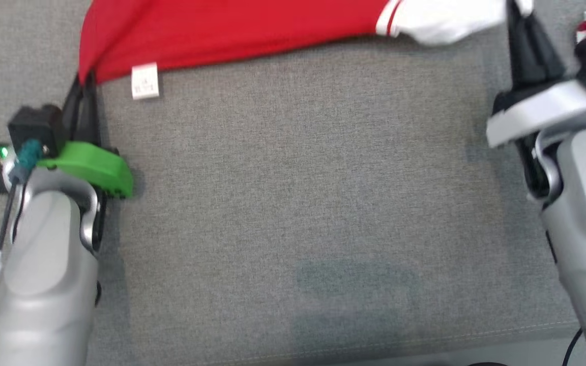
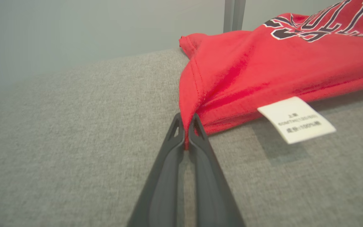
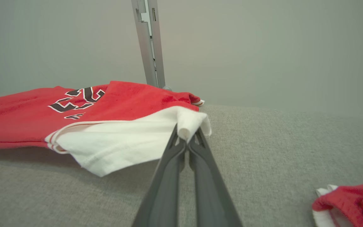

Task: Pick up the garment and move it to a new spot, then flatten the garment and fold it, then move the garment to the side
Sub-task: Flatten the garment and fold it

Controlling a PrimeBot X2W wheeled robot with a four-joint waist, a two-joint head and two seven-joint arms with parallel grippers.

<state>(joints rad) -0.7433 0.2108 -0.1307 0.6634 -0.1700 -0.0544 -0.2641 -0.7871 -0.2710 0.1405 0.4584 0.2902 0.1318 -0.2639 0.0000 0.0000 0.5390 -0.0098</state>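
The garment (image 1: 232, 30) is a red shirt with white sleeves and dark lettering, stretched along the far edge of the grey cushion. A white care label (image 1: 145, 80) hangs from its hem. My left gripper (image 1: 85, 81) is shut on the red hem corner, seen pinched between the dark fingers (image 2: 186, 132) in the left wrist view. My right gripper (image 1: 513, 10) is shut on the white sleeve (image 3: 128, 142), the cloth bunched at the fingertips (image 3: 186, 138). The garment (image 3: 43, 116) sags slightly between both grips, its edge lifted off the cushion.
The grey fabric cushion (image 1: 298, 193) spreads wide in front of me, its front seam at the bottom. Another red and white cloth (image 3: 348, 201) lies at the right, past my right gripper. A metal post (image 3: 150, 44) rises behind the cushion before a pale wall.
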